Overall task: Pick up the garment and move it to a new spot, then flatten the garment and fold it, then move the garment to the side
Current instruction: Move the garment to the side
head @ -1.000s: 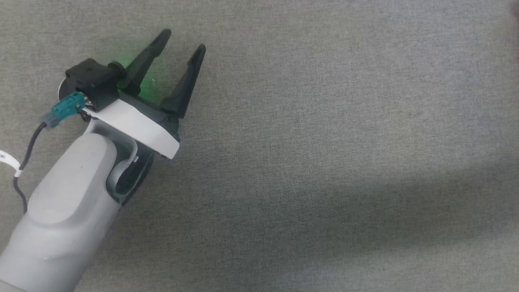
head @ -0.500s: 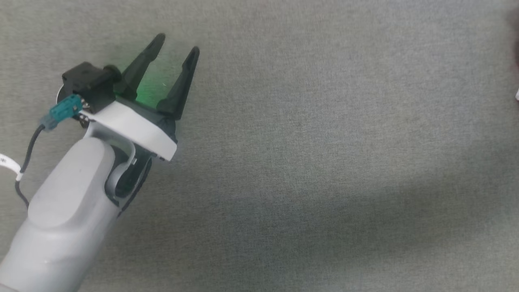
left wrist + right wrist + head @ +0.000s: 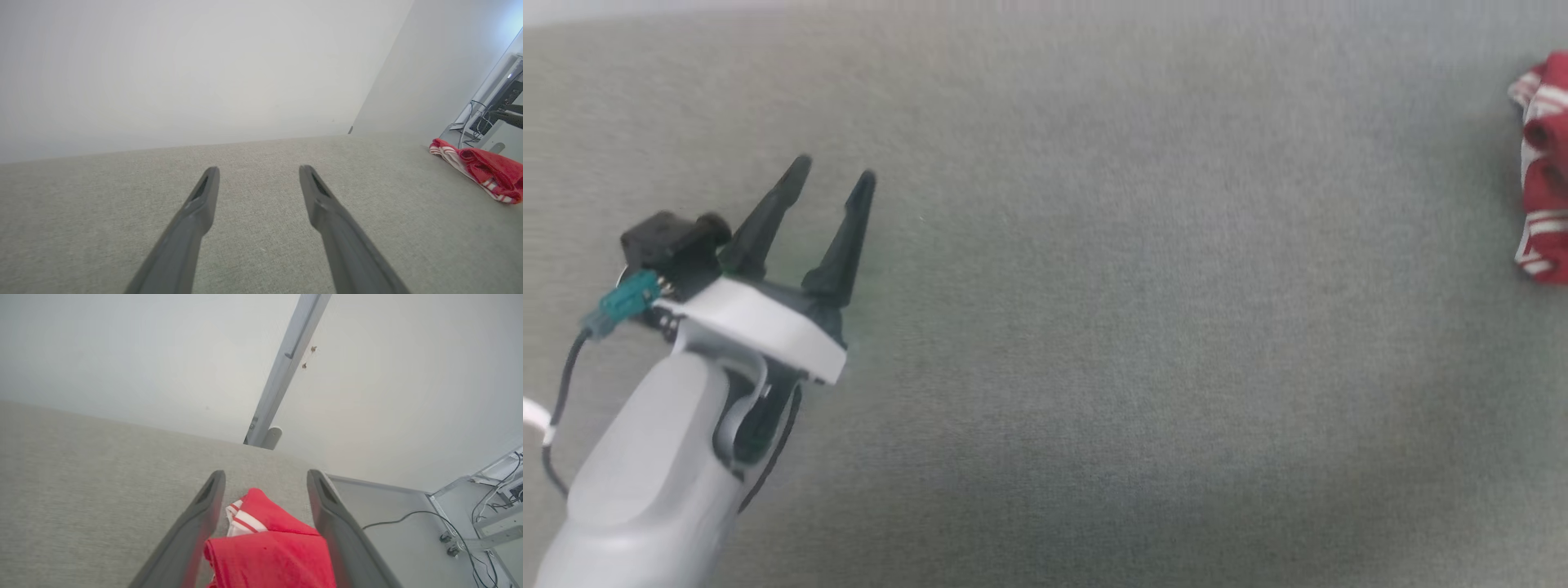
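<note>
Red garment (image 3: 1543,163): bunched in a heap at the far right edge of the head view, with white striped trim showing among the folds. It lies on the counter, well apart from the left pincer.
Counter (image 3: 1094,327): covered in grey woven cloth, with a soft band of shadow across its near part.
Left pincer (image 3: 833,171): spread, with nothing between its two dark fingers. It is over the counter's left part, tips pointing up and slightly right in the head view.
Left wrist view: the left pincer (image 3: 259,170) looks along the counter toward a pale wall (image 3: 184,69). The garment (image 3: 486,171) sits off to the right, by the counter's edge.
Right pincer (image 3: 266,475): spread wide. In the right wrist view, red cloth of the garment (image 3: 269,547) shows in the lower part of the gap. Whether the fingers' inner faces touch the cloth is hard to tell from this angle.
Left forearm (image 3: 645,474): pale grey shell, with a teal connector (image 3: 619,300) and a dark cable at the wrist.
Beyond the counter, right wrist view: a slanted grey rail (image 3: 286,371) against the wall, and loose cables (image 3: 412,518) on a lower grey surface.
</note>
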Tool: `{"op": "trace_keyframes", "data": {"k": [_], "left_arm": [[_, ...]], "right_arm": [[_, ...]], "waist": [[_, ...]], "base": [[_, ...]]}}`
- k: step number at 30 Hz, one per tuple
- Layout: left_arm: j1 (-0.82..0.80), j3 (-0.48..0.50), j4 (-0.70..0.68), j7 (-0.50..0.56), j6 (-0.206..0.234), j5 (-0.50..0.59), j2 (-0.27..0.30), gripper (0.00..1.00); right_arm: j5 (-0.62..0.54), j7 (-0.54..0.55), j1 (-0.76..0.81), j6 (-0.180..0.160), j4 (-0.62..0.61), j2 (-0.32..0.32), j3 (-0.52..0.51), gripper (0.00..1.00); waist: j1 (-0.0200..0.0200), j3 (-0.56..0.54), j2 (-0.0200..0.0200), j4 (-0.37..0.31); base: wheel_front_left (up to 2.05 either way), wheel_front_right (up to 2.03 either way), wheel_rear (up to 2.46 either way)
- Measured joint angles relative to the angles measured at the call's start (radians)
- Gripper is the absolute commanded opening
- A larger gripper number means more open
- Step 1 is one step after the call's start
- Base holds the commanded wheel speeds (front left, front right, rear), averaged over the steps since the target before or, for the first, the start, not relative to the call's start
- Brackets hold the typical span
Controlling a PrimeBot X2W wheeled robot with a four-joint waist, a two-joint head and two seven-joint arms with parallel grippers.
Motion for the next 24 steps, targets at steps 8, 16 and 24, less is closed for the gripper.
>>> {"op": "trace_keyframes", "data": {"k": [8,16,24], "left_arm": [[0.096,0.078,-0.004,0.000,0.000,0.065,-0.003,1.00],[0.231,0.231,-0.045,0.000,0.000,0.143,-0.013,1.00],[0.377,0.325,-0.077,0.000,0.000,0.174,-0.031,1.00]], "right_arm": [[0.071,-0.091,0.135,0.000,-0.058,0.057,0.051,1.00],[0.101,-0.129,0.321,0.000,-0.182,0.105,0.057,1.00],[0.089,-0.135,0.528,0.000,-0.358,0.156,-0.004,1.00]], "waist": [[0.0000,-0.102,0.0000,0.034],[0.0000,-0.200,0.0000,0.065],[0.0000,-0.278,0.0000,0.085]], "base": [[0.00,0.00,0.00],[0.00,0.00,0.00],[0.00,0.00,0.00]]}}
